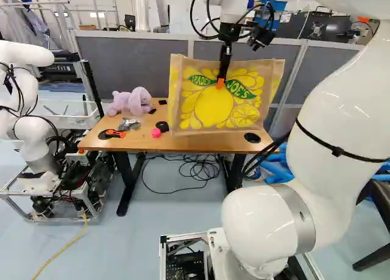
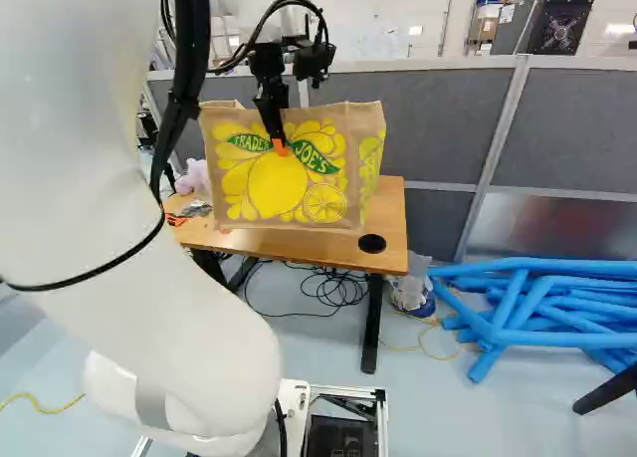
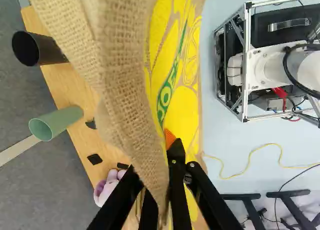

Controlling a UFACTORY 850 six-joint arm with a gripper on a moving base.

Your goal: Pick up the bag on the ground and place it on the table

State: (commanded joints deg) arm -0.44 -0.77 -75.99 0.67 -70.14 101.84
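The tan bag (image 1: 213,106) with a yellow lemon print hangs upright by its upper part in front of my arm, over the wooden table (image 1: 116,144). My gripper (image 1: 220,83) reaches down to the bag from above, an orange pad against its printed side. In the wrist view the burlap of the bag (image 3: 125,89) runs between the two fingers of the gripper (image 3: 167,157), which is shut on it. The bag covers much of the tabletop in the base views. Whether its bottom touches the table I cannot tell.
A purple plush toy (image 1: 131,101), a pink object (image 1: 156,133) and an orange-black tool (image 1: 114,133) lie on the table. A dark cup (image 3: 37,48) and green cup (image 3: 56,123) stand along its far side. Another robot (image 1: 30,109) stands left; blue tubes (image 2: 537,308) lie right.
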